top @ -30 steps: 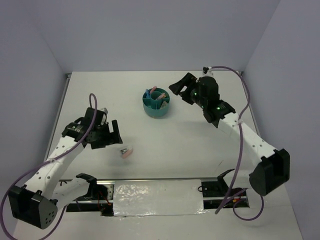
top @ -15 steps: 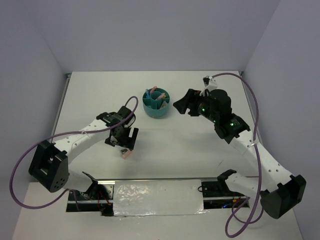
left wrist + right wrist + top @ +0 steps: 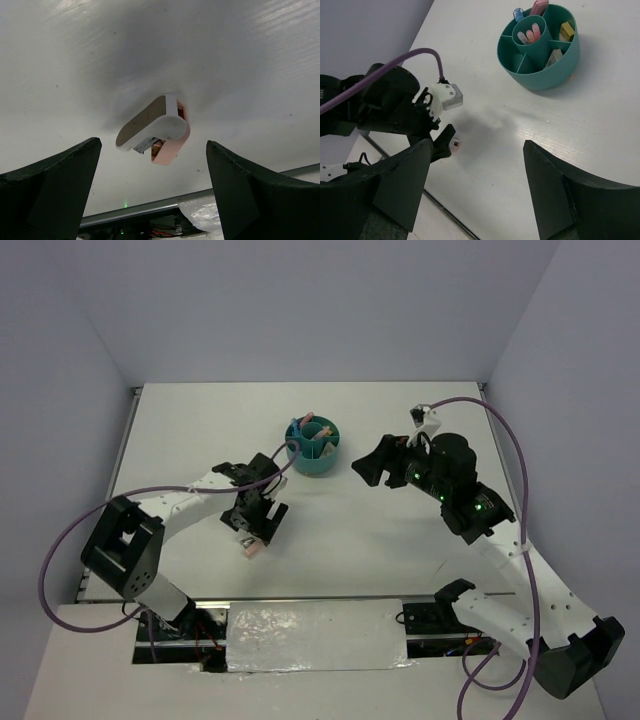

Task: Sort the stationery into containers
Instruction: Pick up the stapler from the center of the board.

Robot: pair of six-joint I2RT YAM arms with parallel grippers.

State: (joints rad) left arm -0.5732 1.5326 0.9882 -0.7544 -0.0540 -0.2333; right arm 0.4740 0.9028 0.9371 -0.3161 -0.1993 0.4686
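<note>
A small pink-white block (image 3: 159, 128) lies on the white table, its near end between the tips of my left gripper (image 3: 152, 146), which is open wide and not touching it. From above, the left gripper (image 3: 258, 526) hangs right over the block (image 3: 252, 549). The teal tub (image 3: 322, 466) stands at mid-table with pink pens, capsules and little blocks in its compartments. My right gripper (image 3: 371, 468) is open and empty, right of the tub and above the table. In the right wrist view the tub (image 3: 559, 67) is at upper right, the block (image 3: 454, 145) beside the left arm, and the right gripper (image 3: 477, 145) open.
A metal rail with a foil-covered strip (image 3: 315, 634) runs along the near table edge between the arm bases. Purple cables (image 3: 60, 550) loop off both arms. The left arm's wrist (image 3: 395, 107) sits low at the near left of the table.
My left arm has swung right and down, bringing its open jaws over the pink-white block. My right arm has drawn back from the tub toward the near right.
</note>
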